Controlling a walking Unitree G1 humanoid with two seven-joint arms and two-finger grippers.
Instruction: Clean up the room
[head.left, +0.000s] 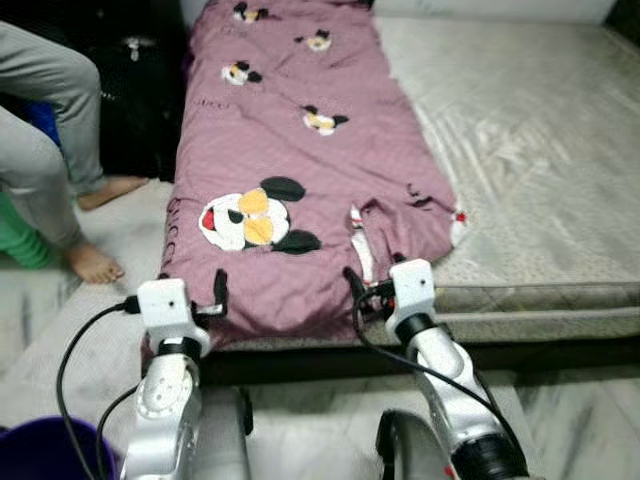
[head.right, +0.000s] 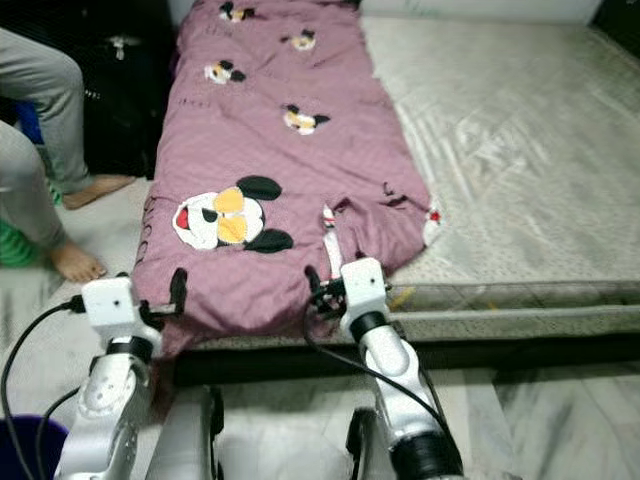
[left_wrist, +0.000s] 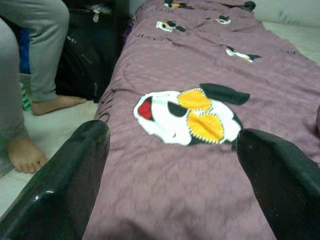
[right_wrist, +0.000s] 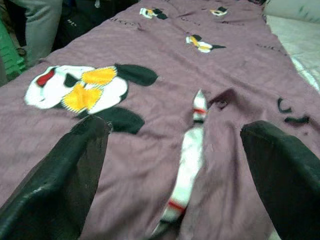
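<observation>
Both arms are up at the foot of the bed (head.left: 560, 300), where the mauve blanket (head.left: 300, 150) with its cartoon patches lies spread along the mattress, its near edge hanging over. The left gripper (head.left: 200, 295) and right gripper (head.left: 362, 285) hover just at that hem, fingers spread wide, holding nothing. It looks like the approach for a fold: next, close on the edge. A person's bare feet (head.left: 95, 262) stand near on the left.

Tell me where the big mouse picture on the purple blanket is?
The big mouse picture sits near the foot end of the purple blanket, on the robot's left side of the bed, just beyond the left gripper and near a person's bare feet.
</observation>
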